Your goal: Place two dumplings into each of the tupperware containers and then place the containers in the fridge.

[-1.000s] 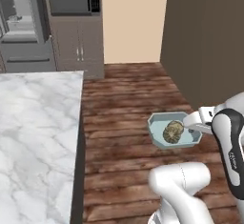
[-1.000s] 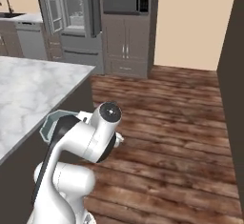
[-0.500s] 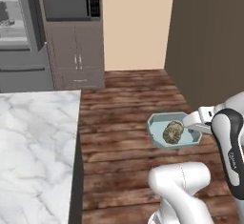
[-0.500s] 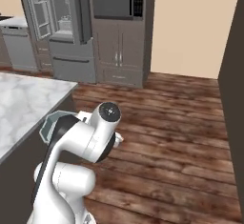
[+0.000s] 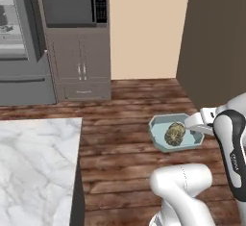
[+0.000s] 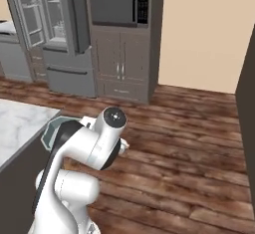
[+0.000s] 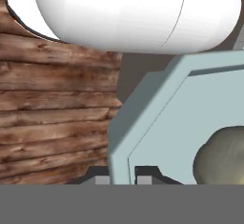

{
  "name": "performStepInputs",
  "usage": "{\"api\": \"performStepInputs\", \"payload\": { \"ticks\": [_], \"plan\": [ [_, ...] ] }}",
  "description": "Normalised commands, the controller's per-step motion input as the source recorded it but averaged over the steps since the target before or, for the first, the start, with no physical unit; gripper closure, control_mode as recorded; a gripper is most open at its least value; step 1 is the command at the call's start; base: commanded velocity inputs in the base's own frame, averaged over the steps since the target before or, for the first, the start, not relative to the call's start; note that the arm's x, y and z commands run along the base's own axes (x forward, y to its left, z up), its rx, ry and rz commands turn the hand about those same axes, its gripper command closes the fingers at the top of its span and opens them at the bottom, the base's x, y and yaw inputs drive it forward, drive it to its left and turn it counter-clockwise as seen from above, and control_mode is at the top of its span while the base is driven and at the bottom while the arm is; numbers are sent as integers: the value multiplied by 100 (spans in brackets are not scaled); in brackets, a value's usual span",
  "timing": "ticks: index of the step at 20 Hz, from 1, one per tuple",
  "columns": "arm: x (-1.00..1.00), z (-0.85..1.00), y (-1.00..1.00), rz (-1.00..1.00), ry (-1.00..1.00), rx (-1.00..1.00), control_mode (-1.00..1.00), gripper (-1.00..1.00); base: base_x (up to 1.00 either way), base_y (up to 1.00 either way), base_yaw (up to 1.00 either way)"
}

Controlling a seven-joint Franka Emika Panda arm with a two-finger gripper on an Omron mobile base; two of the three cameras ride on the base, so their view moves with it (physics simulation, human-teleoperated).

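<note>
Above the wood floor point(image 5: 125, 105), tool point(image 7: 123, 176) clamped on tupperware container point(image 5: 163, 142) rim, dumplings point(image 5: 174, 132) inside.

The tupperware container point(image 5: 163, 143) looks like smooth pale-blue plastic with a matt, even finish; its rim point(image 7: 143, 123) is plain and unmarked. The dumplings point(image 5: 175, 133) in it have a lumpy, dull tan surface with greenish-brown shading. The floor point(image 5: 129, 105) is dark, grainy wood planking, rough-looking and knotted. The counter point(image 5: 33, 172) is white marble with grey veins, smooth. The fridge point(image 6: 55, 29) is brushed grey steel, the microwave point(image 5: 72, 8) dark and slightly glossy
</note>
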Motion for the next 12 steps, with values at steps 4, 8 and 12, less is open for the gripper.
{"api": "performStepInputs", "payload": {
  "ticks": [4,8,12],
  "plan": [
    [0,0,0,0,0,0,100,100,100,-2,14],
    [0,0,0,0,0,0,100,100,100,0,20],
    [0,0,0,0,0,0,100,100,100,0,25]
  ]
}}
